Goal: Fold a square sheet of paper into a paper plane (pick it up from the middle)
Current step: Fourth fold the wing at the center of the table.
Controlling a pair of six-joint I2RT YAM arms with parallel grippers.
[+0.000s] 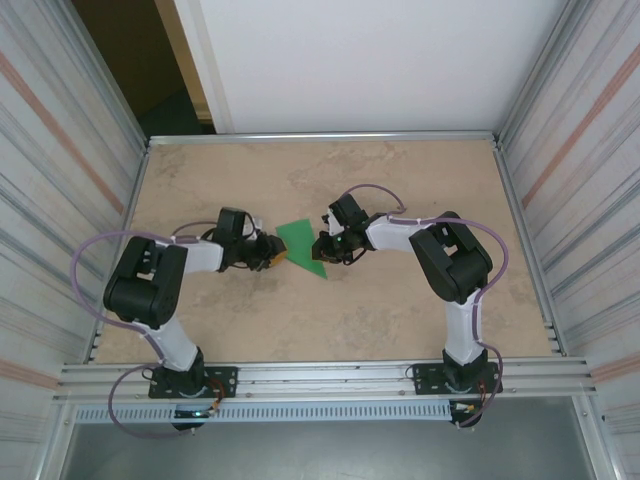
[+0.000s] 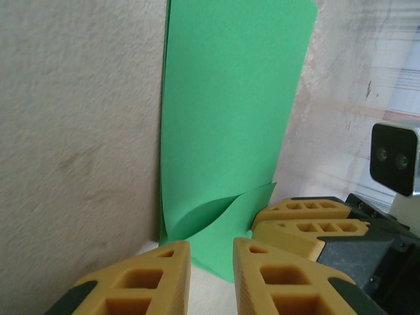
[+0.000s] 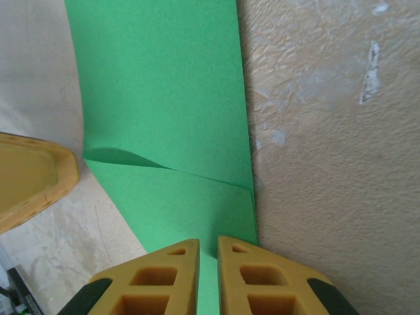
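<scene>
The square sheet of paper (image 1: pixel 300 243) lies at the table's middle, bright green, with one part folded over into a flap. In the left wrist view the paper (image 2: pixel 230 98) runs away from me and the flap curls up off it. My right gripper (image 1: pixel 322 247) is at the paper's right edge. Its fingers (image 3: pixel 209 246) are closed to a thin gap with the green paper (image 3: pixel 164 85) running between them. My left gripper (image 1: pixel 278 252) sits at the left edge, open (image 2: pixel 211 252), with the green paper showing in its gap.
The tan table (image 1: pixel 400 180) is fenced by ribbed metal walls (image 1: pixel 570 180) left and right, with a rail (image 1: pixel 320 380) at the near edge. The right wrist's camera (image 2: pixel 394 157) sits close to the left fingers. The two grippers nearly meet over the paper.
</scene>
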